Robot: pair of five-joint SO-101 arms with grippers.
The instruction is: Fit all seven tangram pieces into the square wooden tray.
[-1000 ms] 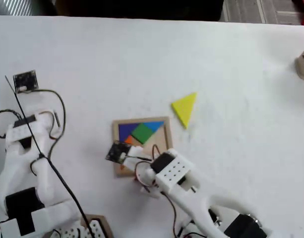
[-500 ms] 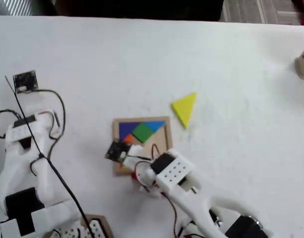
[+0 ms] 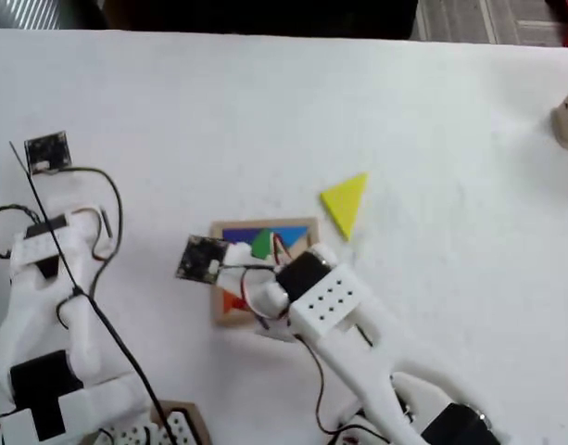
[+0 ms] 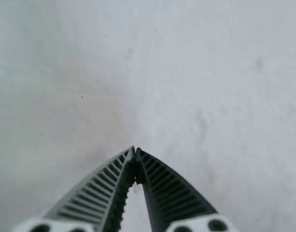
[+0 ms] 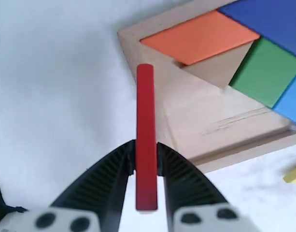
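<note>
A red piece (image 5: 146,96) is held on its thin edge at the rim of the wooden tray (image 5: 205,130).
In the right wrist view, it is pinched tight by the right gripper (image 5: 146,145). Its long side is pointed straight out past the tips, toward the orange piece (image 5: 201,36). In the high view, a yellow triangle (image 3: 345,204) is seen flat on the table, near the tray. The left gripper (image 4: 135,157) is closed on nothing.

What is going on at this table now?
The right hand grips a red piece on edge, at the rim of the wooden tray. An orange piece, a green piece and a blue piece already lie inside. A yellow triangle lies on the table beside the tray. The left hand is shut and empty.
</note>
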